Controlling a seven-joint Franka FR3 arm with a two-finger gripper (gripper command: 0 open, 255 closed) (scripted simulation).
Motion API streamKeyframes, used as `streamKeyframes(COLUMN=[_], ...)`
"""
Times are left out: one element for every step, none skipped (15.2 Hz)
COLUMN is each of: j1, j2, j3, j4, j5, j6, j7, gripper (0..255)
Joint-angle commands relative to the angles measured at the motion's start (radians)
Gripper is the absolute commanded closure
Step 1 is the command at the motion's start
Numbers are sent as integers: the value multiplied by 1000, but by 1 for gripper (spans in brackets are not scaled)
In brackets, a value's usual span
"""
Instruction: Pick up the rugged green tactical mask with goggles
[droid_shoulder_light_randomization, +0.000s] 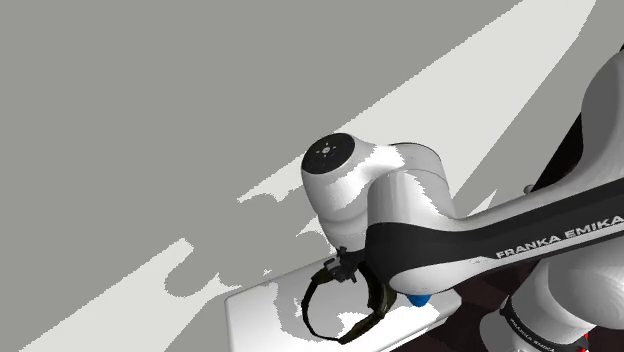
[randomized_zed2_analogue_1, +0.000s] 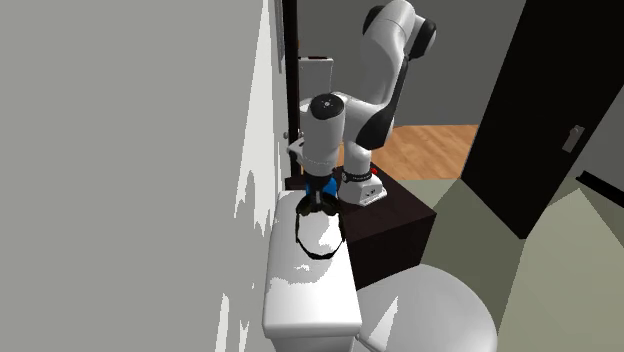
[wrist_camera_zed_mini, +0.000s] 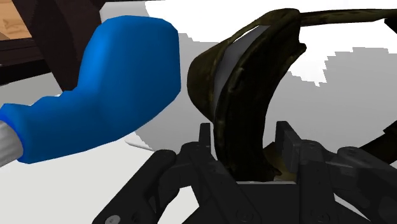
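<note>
Shoulder view: the white arm (droid_shoulder_light_randomization: 410, 200) bends down over a white toilet tank lid (droid_shoulder_light_randomization: 262, 312), where the dark olive mask (droid_shoulder_light_randomization: 372, 303) with its looping black strap sits under the gripper (droid_shoulder_light_randomization: 345, 268), a blue-handled object (droid_shoulder_light_randomization: 418, 298) just beside it. Second exterior view: the lid lies against a grey wall (randomized_zed2_analogue_1: 130, 150), beside the dark stand (randomized_zed2_analogue_1: 400, 215), and the strap droops over the lid. Wrist view: the two black fingers (wrist_camera_zed_mini: 205, 143) stand open, the mask's rim between them.
</note>
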Motion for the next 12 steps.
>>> streamKeyframes(j1=[6, 9, 11, 13, 15, 16, 18, 19, 20, 21, 22, 23], j2=[-20, -28, -36, -44, -51, -58, -64, -71, -76, -82, -87, -92], j3=[-12, -18, -23, -28, -33, -39, -44, -48, -53, -58, -62, -67], j4=[14, 21, 29, 37, 46, 54, 63, 72, 81, 90, 100, 109], j5=[8, 11, 13, 15, 17, 19, 20, 21, 22, 23, 23, 23], j6=[-30, -44, -59, -73, -88, -102, -116, -131, -145, -159, -173, -187], j7=[-13, -19, -24, -29, -34, -39, -43, -48, -52, -56, -60, -64], gripper=[255, 255, 255, 255, 255, 255, 255, 255, 255, 255, 255, 255])
